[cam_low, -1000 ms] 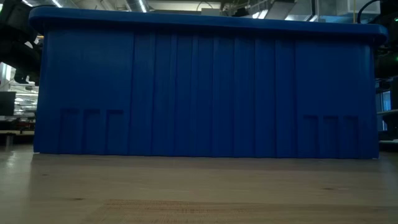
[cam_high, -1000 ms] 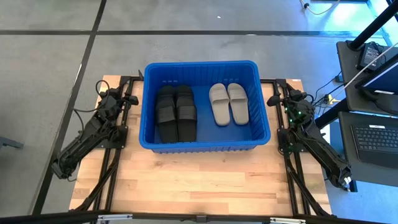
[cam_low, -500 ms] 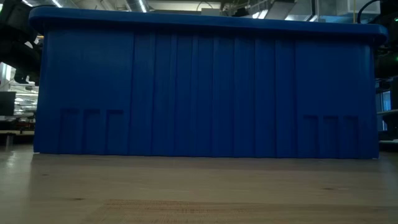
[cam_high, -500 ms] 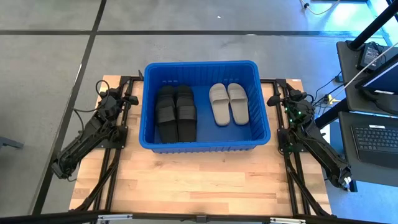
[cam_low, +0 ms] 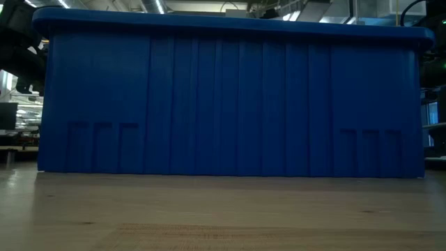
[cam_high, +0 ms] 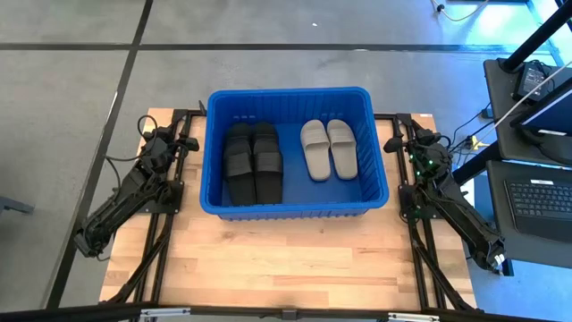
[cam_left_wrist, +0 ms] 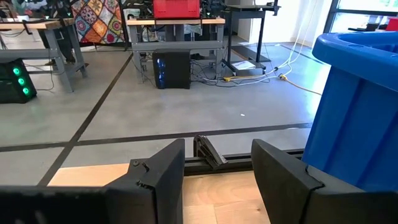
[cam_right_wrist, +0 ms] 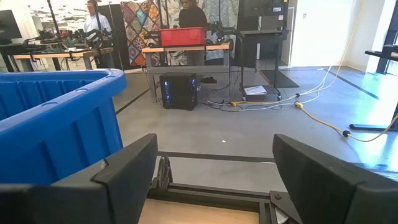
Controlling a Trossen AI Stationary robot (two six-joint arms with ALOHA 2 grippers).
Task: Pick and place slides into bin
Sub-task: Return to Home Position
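Observation:
The blue bin (cam_high: 295, 152) stands on the far half of the table. Its near wall (cam_low: 230, 97) fills the low view. Inside, two black slides (cam_high: 253, 161) lie side by side on the left of its floor, and two light grey slides (cam_high: 328, 148) lie side by side on the right. My left gripper (cam_left_wrist: 217, 168) is open and empty beside the bin's left wall (cam_left_wrist: 354, 118), at the table's far left (cam_high: 179, 136). My right gripper (cam_right_wrist: 214, 180) is open and empty beside the bin's right wall (cam_right_wrist: 56, 130), at the table's far right (cam_high: 398, 141).
Bare wooden tabletop (cam_high: 286, 259) lies between the bin and the near edge. A desk with a laptop (cam_high: 541, 197) stands off the table's right side. People stand at benches in the room beyond (cam_right_wrist: 193, 15).

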